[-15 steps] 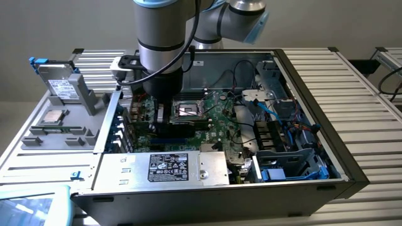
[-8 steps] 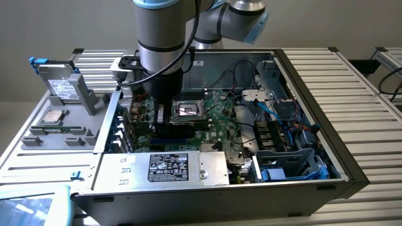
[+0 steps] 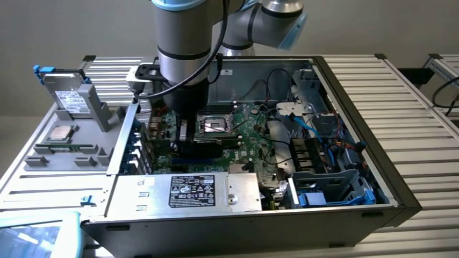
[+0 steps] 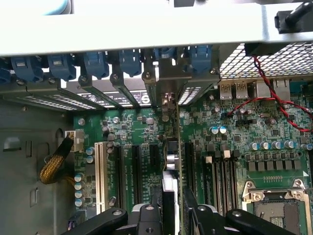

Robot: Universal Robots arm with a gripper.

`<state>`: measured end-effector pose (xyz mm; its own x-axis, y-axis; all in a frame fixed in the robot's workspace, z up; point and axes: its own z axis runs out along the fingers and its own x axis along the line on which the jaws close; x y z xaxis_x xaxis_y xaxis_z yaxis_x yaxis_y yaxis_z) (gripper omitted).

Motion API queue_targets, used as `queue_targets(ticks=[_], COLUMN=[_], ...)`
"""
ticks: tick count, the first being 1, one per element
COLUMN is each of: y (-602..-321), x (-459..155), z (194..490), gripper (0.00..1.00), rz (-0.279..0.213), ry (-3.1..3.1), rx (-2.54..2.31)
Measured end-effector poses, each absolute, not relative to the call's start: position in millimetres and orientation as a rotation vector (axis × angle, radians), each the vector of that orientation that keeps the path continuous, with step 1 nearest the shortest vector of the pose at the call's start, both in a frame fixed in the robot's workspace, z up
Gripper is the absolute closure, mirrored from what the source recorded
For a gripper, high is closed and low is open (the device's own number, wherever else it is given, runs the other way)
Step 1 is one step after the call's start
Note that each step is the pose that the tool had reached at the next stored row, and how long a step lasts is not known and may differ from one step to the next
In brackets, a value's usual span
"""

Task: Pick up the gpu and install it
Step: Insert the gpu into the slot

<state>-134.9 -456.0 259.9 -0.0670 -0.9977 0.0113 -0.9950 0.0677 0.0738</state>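
Holding: the gripper (image 4: 172,203) is closed on the graphics card (image 4: 171,164), with its black fingers (image 4: 149,218) pressed against both faces.
Card position: it stands upright and edge-on over the black slots of the motherboard (image 4: 132,132). Its far end reaches the row of rear openings under the blue clips (image 4: 95,63). I cannot tell whether it is seated in a slot.
Arm: it reaches straight down into the open computer case (image 3: 358,161), just beside the empty processor socket (image 3: 215,124) on the exterior view's left.
Neighbours: a white slot (image 4: 100,171) and a yellow-sleeved cable (image 4: 56,161) lie to one side of the card. Red and black wires (image 4: 274,98) lie to the other.
Front of case: the power supply (image 3: 190,191) carries a black label.
Outside the case: a hard drive (image 3: 72,99) leans on a grey tray (image 3: 43,158), at the exterior view's left.
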Motion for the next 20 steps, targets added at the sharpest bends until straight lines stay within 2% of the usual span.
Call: queue_targets(ticks=[20], y=[-456.8], x=[-131.5], z=[262.6], gripper=[0.72], rz=[-0.096], ry=[-2.239], rx=[2.093])
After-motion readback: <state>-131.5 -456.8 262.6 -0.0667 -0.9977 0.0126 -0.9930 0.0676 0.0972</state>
